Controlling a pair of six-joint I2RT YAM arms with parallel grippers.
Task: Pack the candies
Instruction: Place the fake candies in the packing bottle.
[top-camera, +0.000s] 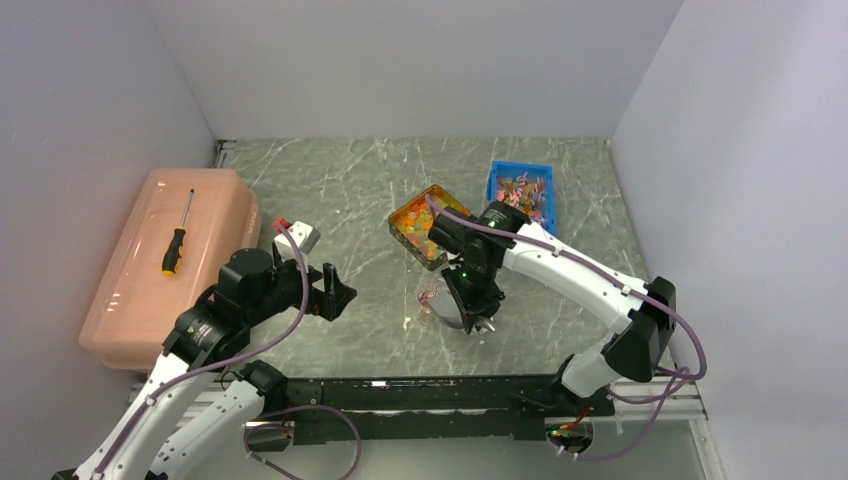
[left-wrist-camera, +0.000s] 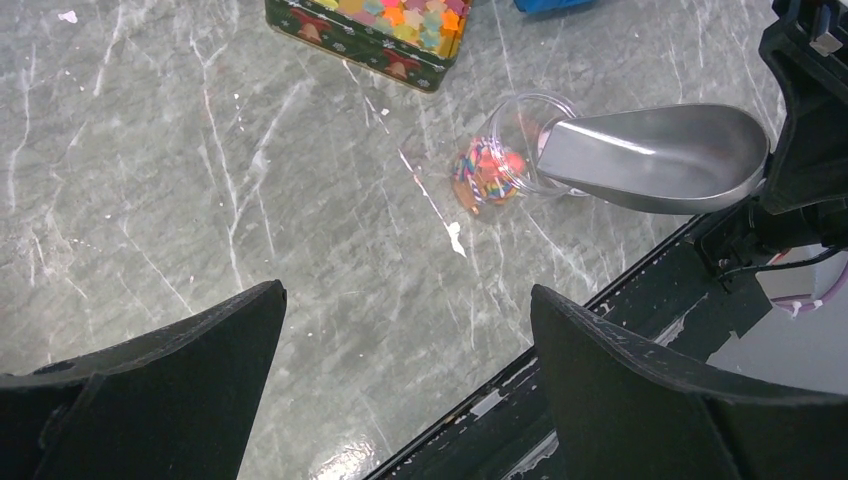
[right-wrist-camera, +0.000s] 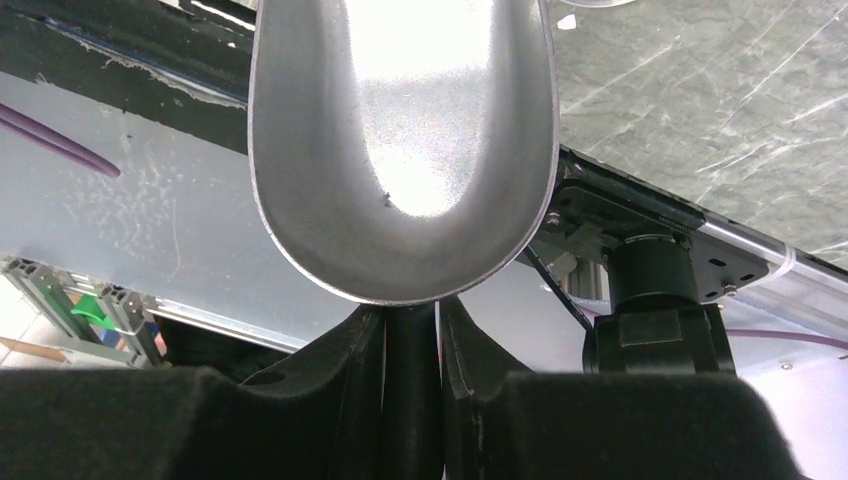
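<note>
- Left gripper (left-wrist-camera: 405, 380) spread wide, holding nothing, above marble table (left-wrist-camera: 200, 200).
- Right gripper (right-wrist-camera: 410, 340) pinching metal scoop (left-wrist-camera: 660, 155) by its handle; scoop bowl empty, lip at mouth of clear jar (left-wrist-camera: 515, 125).
- Candies (left-wrist-camera: 487, 172): some inside jar, more in green tin (left-wrist-camera: 370, 50) beyond.
- Blue tray (top-camera: 522, 192) farthest, near tin, right of it.

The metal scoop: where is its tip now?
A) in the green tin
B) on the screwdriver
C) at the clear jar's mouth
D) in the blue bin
C: the left wrist view shows the metal scoop with its tip at the mouth of the clear jar, which holds candies.
</note>
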